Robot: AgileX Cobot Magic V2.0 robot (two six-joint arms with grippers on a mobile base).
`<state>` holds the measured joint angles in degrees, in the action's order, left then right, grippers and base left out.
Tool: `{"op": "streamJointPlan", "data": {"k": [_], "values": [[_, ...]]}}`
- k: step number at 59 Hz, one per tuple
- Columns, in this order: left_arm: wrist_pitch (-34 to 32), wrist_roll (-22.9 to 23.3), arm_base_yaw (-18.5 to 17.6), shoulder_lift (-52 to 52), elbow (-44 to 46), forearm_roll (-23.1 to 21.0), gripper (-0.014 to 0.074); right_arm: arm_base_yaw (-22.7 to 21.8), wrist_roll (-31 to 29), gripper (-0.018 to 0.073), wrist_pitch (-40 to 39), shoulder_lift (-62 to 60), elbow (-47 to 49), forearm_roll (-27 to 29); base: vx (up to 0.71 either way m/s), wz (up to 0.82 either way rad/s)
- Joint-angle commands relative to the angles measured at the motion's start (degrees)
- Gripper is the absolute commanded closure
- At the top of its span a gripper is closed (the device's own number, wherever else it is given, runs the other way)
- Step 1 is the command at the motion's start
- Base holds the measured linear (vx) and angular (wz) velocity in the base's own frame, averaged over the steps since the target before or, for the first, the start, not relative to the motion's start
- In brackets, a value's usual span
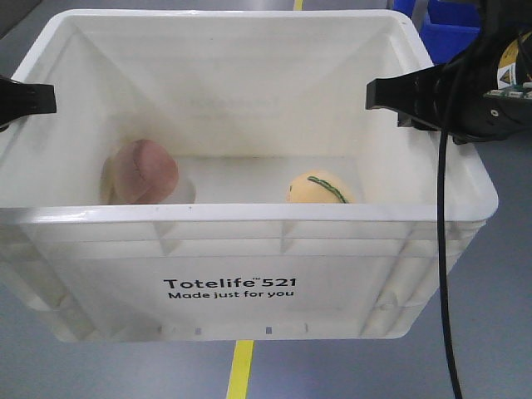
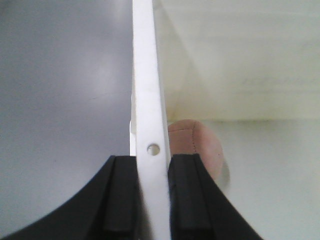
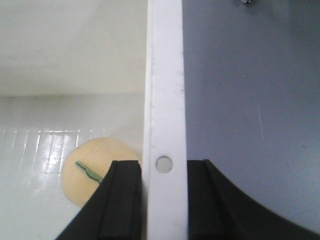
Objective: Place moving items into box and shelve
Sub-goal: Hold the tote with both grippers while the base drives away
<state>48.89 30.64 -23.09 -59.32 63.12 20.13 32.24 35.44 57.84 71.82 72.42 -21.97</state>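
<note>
Both moving items lie on the floor of the white box [image 1: 224,291] by its far wall: the pink-grey ball [image 1: 140,172] at the left corner, the yellow ball [image 1: 320,189] toward the right. Mid-way back, the left gripper [image 2: 152,167] and right gripper [image 3: 164,172] each clamp a side rim. Carry both sides level and together, since a tilt would likely roll the balls and twist the rims

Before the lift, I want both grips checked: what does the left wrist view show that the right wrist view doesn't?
Left wrist only: the left claw and the pink plush ball. Right wrist only: the right claw and the yellow plush ball with its green stripe. Both: a claw shut on the white crate, a hole in its rim, grey floor outside.
</note>
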Motion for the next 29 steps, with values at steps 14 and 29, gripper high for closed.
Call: {"op": "streamJointPlan", "data": {"k": [14, 29], "values": [[-4.36, -0.33, 0.39, 1.49, 2.68, 6.79, 0.0619, -0.70, -0.36, 0.0474, -3.00, -2.38, 2.26, -8.01, 0.36, 0.12], [-4.36, -0.33, 0.39, 1.49, 2.68, 6.79, 0.0619, -0.70, -0.36, 0.0474, -3.00, -2.38, 2.26, -8.01, 0.44, 0.00]]}}
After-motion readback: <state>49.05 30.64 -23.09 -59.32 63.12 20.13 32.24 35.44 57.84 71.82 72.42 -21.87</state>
